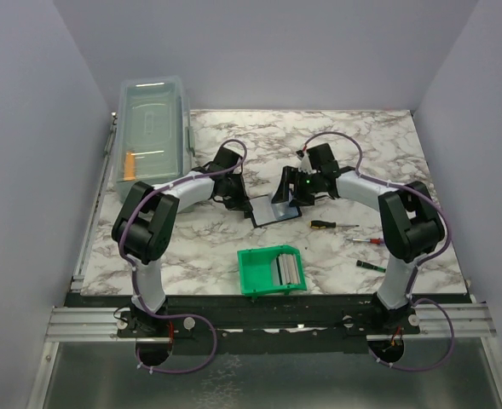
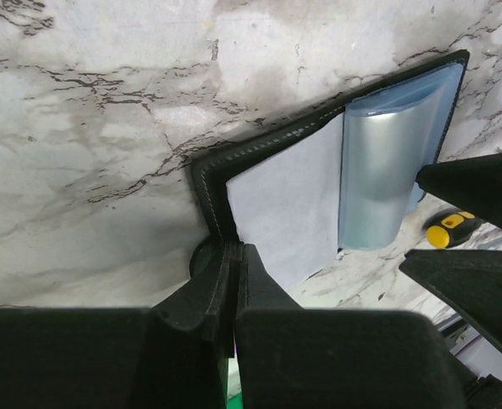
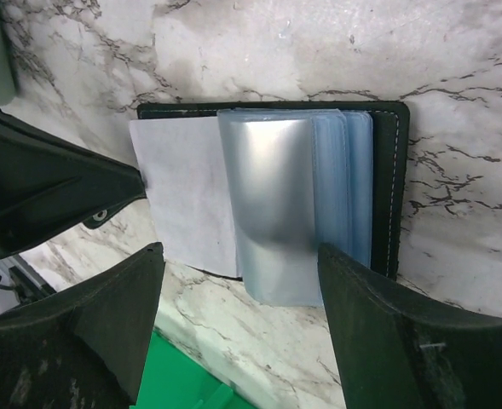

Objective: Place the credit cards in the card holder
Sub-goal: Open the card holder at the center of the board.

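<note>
Arms from both sides bent inward over the marble table (image 1: 216, 256) in the top view, elbows raised and wrists tipped down toward the card holder (image 1: 274, 211), which lay open in the middle of the table. The left gripper (image 1: 243, 203) met the holder's left edge and the right gripper (image 1: 296, 194) hung over its right part. Near the front edge sat a green bin (image 1: 259, 274) with credit cards (image 1: 290, 268) in it, well apart from both grippers.

Seen from the left wrist, the left gripper (image 2: 233, 260) had its fingers pressed together, tips at the near corner of the card holder (image 2: 280, 200). Whether they pinched the black rim or only bore on it could not be told. A shiny stack of clear sleeves lay over the far half of the blue-grey inner face, and the right arm's dark fingers (image 2: 481, 183) stood beside it.

Seen from the right wrist, the right gripper (image 3: 240, 256) stood spread, one finger on each side of the shiny clear sleeves and touching nothing. The clear sleeves bulged upward and overhung the near edge of the card holder (image 3: 391, 170). The left gripper (image 3: 135, 183) touched the holder's pale left page.
</note>
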`<act>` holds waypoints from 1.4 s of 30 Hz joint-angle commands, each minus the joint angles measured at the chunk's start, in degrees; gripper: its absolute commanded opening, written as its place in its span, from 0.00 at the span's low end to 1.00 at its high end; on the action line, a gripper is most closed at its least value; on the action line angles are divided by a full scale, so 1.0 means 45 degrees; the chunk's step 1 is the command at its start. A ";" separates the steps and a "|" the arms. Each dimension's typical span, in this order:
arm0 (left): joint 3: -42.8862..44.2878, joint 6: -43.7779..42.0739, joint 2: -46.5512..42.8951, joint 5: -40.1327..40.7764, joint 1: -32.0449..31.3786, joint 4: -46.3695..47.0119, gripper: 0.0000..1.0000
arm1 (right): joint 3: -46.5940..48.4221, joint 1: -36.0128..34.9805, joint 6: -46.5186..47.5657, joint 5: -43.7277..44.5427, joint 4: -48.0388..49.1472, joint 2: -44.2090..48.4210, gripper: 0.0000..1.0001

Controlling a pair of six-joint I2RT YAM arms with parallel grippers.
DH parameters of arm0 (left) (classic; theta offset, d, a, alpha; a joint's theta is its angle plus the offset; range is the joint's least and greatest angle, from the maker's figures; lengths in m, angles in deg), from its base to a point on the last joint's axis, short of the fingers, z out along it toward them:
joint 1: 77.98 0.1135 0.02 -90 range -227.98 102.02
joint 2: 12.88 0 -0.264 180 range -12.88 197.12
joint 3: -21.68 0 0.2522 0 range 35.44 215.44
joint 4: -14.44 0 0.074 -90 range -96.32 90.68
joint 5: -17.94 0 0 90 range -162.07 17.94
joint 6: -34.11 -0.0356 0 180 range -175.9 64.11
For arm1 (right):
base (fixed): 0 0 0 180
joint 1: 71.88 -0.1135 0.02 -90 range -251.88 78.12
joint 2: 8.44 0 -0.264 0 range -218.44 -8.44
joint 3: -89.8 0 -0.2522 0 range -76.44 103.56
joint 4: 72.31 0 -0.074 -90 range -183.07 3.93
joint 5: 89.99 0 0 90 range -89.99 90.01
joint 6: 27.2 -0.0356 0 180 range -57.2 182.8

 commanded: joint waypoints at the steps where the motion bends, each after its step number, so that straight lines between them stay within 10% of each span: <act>1: -0.0018 -0.0174 0.0343 0.0043 -0.0034 -0.0050 0.01 | -0.0326 -0.0044 -0.0082 -0.0390 0.0512 -0.0634 0.76; 42: -0.0370 -0.0412 -0.1805 0.1088 0.0179 -0.1217 0.07 | -0.1413 -0.0650 -0.5116 -0.6776 0.7650 -0.2091 0.73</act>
